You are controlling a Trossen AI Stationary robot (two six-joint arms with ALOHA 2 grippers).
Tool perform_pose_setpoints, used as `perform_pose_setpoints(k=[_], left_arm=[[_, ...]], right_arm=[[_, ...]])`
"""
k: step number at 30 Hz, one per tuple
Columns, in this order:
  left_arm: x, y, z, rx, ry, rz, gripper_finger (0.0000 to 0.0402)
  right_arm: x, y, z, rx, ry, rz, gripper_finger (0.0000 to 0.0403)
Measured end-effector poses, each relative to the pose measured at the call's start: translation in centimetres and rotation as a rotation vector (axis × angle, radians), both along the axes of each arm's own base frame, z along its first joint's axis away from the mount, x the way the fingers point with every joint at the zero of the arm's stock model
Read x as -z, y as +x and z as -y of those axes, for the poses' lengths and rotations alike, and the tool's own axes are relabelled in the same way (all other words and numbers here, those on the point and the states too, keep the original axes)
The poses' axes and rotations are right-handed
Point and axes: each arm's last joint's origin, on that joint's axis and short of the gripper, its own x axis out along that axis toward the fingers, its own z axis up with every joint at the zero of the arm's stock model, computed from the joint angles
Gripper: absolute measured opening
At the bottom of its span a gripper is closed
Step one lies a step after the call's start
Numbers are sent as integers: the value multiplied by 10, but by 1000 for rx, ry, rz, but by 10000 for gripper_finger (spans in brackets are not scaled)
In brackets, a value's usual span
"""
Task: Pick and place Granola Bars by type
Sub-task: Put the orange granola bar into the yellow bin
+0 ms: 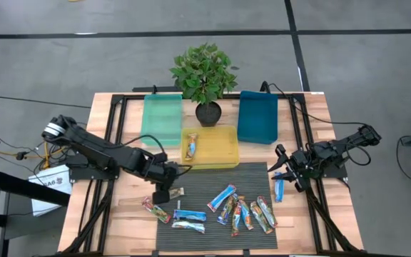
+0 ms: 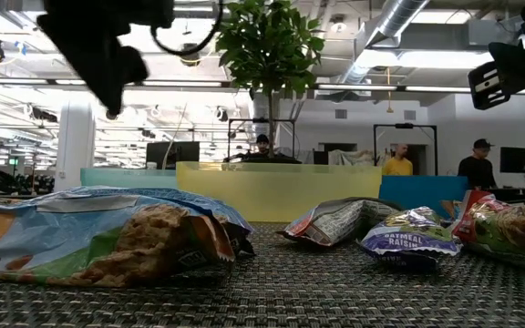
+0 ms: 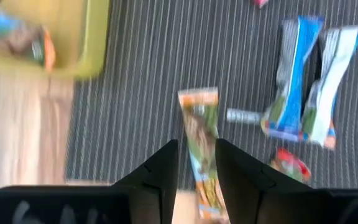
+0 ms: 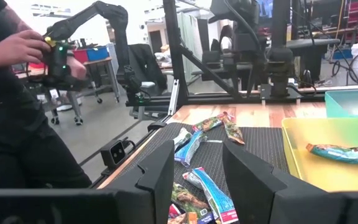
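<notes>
Left pincer (image 1: 164, 193): over the mat's near-left corner, fingers narrowly apart, hovering well above a green-orange bar (image 3: 201, 143); they do not touch it.
Right pincer (image 1: 285, 173): at the mat's right edge beside a blue bar (image 1: 279, 189), jaws apart with nothing between them.
Granola Bars (image 1: 241, 210): most lie loose on the ribbed dark mat (image 1: 252, 175); one rests in the yellow tray (image 1: 220, 150).
Trays: green tray (image 1: 161, 118) and blue tray (image 1: 257, 114) sit behind, flanking the potted plant (image 1: 204, 75).
Handling: likely light, crinkly and slick in foil, with a crumbly filling; squeeze gently.
Hold: across the narrow width at mid-length, not by the thin sealed ends.
</notes>
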Motion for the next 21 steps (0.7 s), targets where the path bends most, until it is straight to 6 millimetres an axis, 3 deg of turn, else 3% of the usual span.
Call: perform_pose_setpoints(k=[10,21], left_arm=[[0,-4,-1,-60,-17,-37,98],[36,9,7,-58,28,-187,98]], right_arm=[[0,0,0,0,0,0,130],[0,0,0,0,0,0,130]])
